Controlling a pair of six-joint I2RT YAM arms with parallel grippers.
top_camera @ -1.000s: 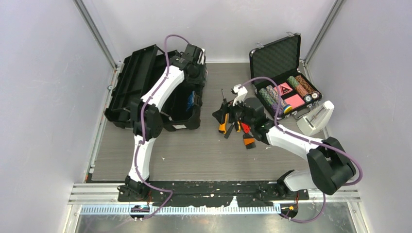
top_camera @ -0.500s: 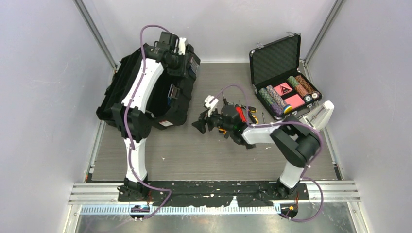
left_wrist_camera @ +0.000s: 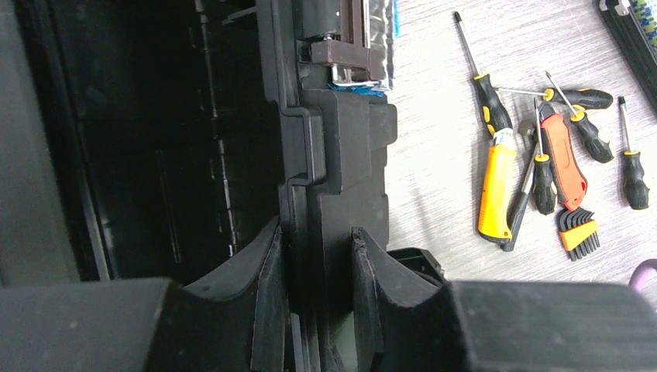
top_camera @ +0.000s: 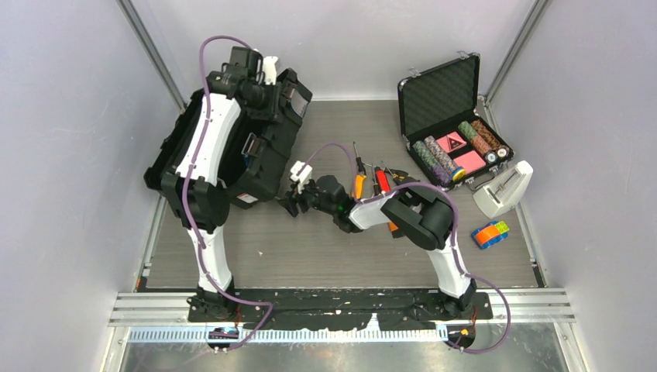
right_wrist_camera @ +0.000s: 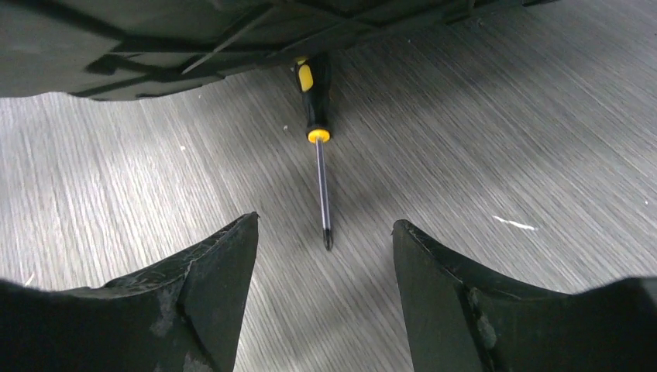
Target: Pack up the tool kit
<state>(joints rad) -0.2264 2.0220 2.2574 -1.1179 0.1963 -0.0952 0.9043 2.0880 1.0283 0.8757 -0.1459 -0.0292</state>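
Observation:
The black toolbox [top_camera: 259, 151] stands tipped up on its left side, open. My left gripper [top_camera: 267, 81] is shut on its upper wall; in the left wrist view both fingers [left_wrist_camera: 267, 267] clamp that black wall [left_wrist_camera: 341, 155]. My right gripper [top_camera: 293, 200] is open and low by the box's near right corner. Between its fingers [right_wrist_camera: 324, 222] on the table lies the tip of a yellow and black screwdriver [right_wrist_camera: 319, 155], its handle under the raised toolbox bottom [right_wrist_camera: 194, 39]. Several hand tools [top_camera: 377, 182] lie right of the box: a yellow knife [left_wrist_camera: 496, 190], a red tool [left_wrist_camera: 564, 159] and hex keys [left_wrist_camera: 579, 232].
An open foam-lined case of poker chips [top_camera: 453, 132] stands at the back right. A white holder [top_camera: 503, 188] and a coloured toy car lie near the right wall. Walls close in the table on three sides.
My left arm has lifted and tipped the toolbox up and to the left. My right arm has swung left from the tool pile to the box's base, uncovering the coloured toy car.

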